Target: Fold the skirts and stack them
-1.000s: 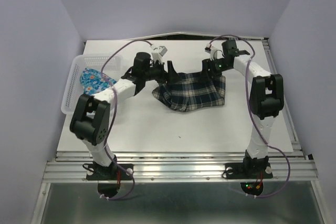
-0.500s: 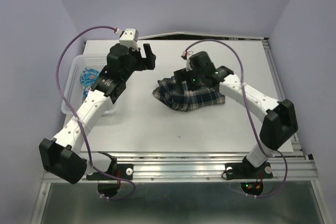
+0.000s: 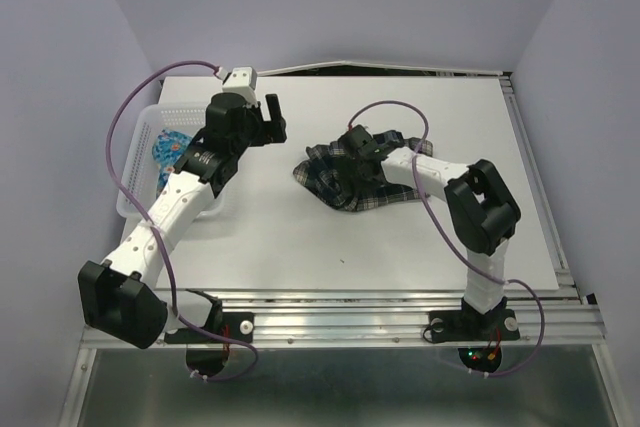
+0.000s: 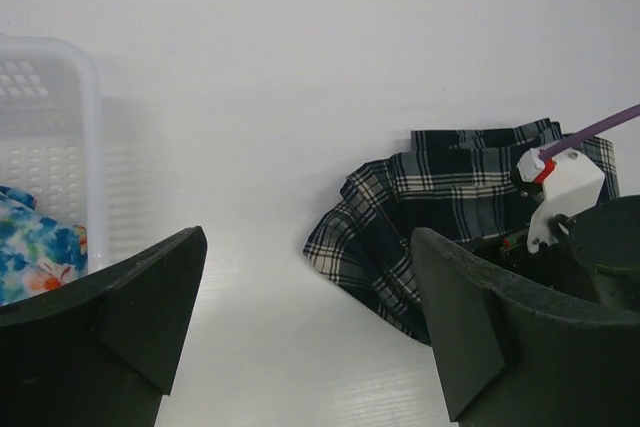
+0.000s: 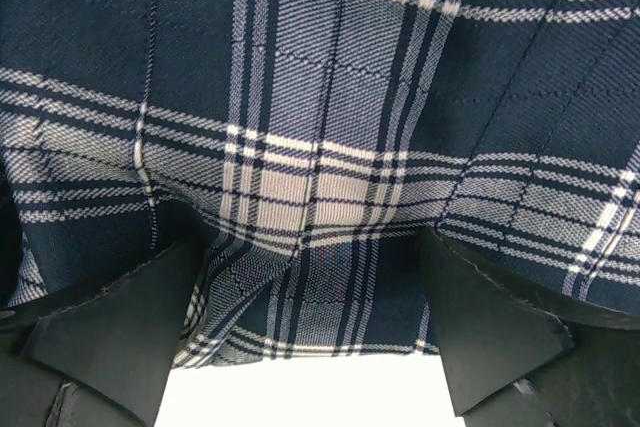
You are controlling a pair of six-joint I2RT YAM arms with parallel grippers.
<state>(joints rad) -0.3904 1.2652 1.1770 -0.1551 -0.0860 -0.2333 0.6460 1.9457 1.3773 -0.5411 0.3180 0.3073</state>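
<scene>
- The plaid skirt (image 3: 362, 183) is lying in a rumpled heap on the white table (image 3: 300, 247), right of centre and toward the far side, with pleats bunching and one edge turned over.
- The floral skirt (image 3: 170, 152) is sitting crumpled inside the white lattice basket (image 3: 133, 187) at the far left, well apart from the plaid one.
- The right gripper (image 3: 350, 162) is hanging low over the plaid skirt with its jaws spread wide; its wrist view is showing cloth filling the gap beneath them, but nothing pinched.
- The left gripper (image 3: 265, 119) is hovering above bare table between basket and plaid skirt, jaws released and holding nothing.
- Both skirts are looking light, soft and limp, so I am expecting them to sag and slide out of shape when lifted; the pleated plaid is likely bulkier and inclined to spring open.
- I am judging the waistband or a hem corner of the plaid skirt the best place to pinch, one arm at each end, so the cloth is hanging flat.
- Counting: two skirts, one basket, two grippers.
</scene>
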